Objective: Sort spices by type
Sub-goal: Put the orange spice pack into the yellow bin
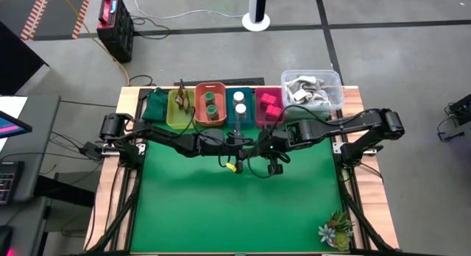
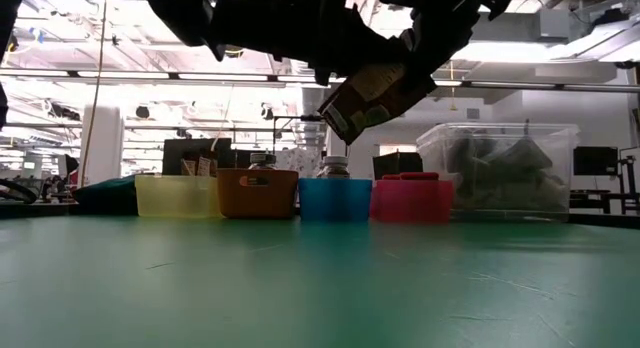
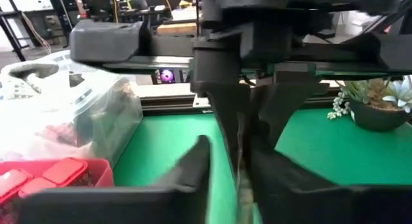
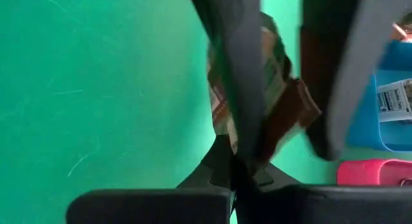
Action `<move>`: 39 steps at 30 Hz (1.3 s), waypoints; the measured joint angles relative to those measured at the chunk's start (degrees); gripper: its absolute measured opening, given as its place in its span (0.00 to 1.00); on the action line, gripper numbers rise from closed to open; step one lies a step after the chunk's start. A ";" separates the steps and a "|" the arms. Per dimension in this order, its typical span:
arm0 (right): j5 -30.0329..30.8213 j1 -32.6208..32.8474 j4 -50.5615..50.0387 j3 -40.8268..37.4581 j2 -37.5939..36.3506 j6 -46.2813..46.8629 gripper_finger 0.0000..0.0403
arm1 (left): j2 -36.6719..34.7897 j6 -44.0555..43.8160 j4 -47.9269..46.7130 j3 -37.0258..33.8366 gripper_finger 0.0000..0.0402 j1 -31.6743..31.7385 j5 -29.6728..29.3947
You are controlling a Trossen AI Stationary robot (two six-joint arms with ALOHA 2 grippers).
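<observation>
the right gripper holds a brown sachet (image 2: 372, 100) above the table as the left one closes on it.

— Where are we?

— We're in a robotics lab set in a big open industrial hall. We see rows of strip lights (image 2: 190, 76) under a high ceiling, and a bare grey concrete floor (image 1: 383, 57) with taped lines.

— What else shows it?

— We notice loose cables, a black-and-red power unit (image 1: 115, 24), and a monitor (image 1: 11, 123) beside the wood-edged test table (image 1: 109, 212).
</observation>
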 joint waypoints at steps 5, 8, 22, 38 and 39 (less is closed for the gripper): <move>0.07 0.29 0.45 0.00 0.00 -1.64 0.11 | 0.00 1.70 0.00 0.00 0.02 -0.04 0.10; 0.23 0.42 0.59 0.00 0.00 -2.98 0.19 | -0.22 2.17 -0.35 0.00 0.01 -0.04 0.17; 7.40 -3.16 -5.01 0.54 -10.31 1.17 0.60 | -13.63 8.64 -0.93 -13.14 0.00 -2.23 -15.70; 9.25 1.66 31.62 -21.67 -26.37 -5.79 0.58 | -48.61 10.06 4.28 -37.94 0.00 -2.44 -45.23; 9.25 1.50 33.69 -23.33 -26.70 -5.84 0.58 | -49.41 11.04 4.18 -38.48 0.00 -2.41 -48.17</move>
